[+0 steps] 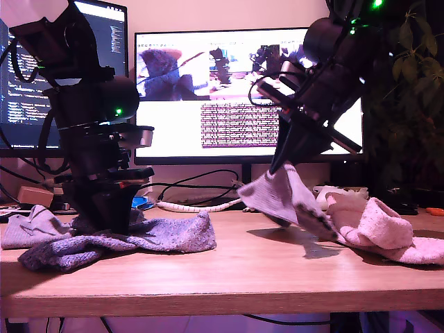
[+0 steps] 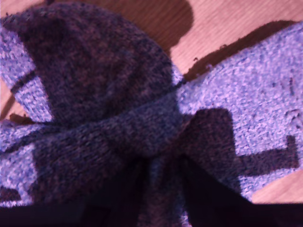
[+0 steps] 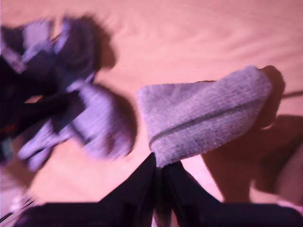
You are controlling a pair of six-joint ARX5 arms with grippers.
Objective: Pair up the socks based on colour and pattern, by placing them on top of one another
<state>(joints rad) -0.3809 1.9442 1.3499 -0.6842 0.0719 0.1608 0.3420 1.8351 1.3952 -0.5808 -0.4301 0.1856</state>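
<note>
Between the closed jaws of my second gripper [image 3: 160, 170] a grey sock [image 3: 203, 116] is pinched by one edge and hangs clear of the table [image 1: 236, 267]; so thin a hold could let it slip or land crumpled, wide of its partner. Below it and to the side lies a pale pink sock [image 1: 378, 225]. At my first gripper [image 2: 161, 189] the jaws are pressed into the speckled blue-purple socks [image 2: 118, 127], seemingly shut on them; both layers may be dragged together if lifted.
</note>
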